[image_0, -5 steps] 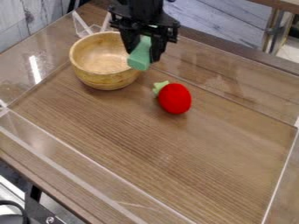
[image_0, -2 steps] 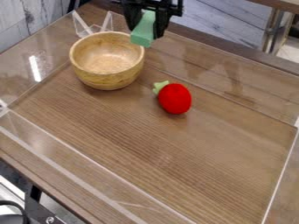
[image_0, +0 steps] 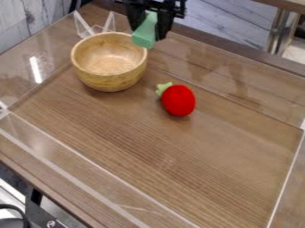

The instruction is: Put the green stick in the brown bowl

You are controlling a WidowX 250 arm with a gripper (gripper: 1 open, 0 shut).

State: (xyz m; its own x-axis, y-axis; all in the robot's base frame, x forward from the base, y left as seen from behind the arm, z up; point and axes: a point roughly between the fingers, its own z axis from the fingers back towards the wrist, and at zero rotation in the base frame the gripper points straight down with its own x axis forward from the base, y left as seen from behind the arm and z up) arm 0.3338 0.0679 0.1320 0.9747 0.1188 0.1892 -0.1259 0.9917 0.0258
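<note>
The green stick (image_0: 144, 35) hangs in the air at the top of the camera view, held upright between the black fingers of my gripper (image_0: 152, 23), which is shut on it. Its lower end is just above and to the right of the brown bowl (image_0: 110, 62). The bowl is a round wooden one with a pale inside that holds nothing, and it rests on the table at the upper left. Most of the arm is cut off by the top edge of the frame.
A red round fruit (image_0: 177, 99) with a green stem lies on the wooden table to the right of the bowl. Clear plastic walls (image_0: 24, 142) fence the tabletop on all sides. A table leg (image_0: 281, 31) stands at the back right.
My gripper has risen with the green stick, from beside the bowl's right rim to above it. Over the last half second nothing has shifted.
</note>
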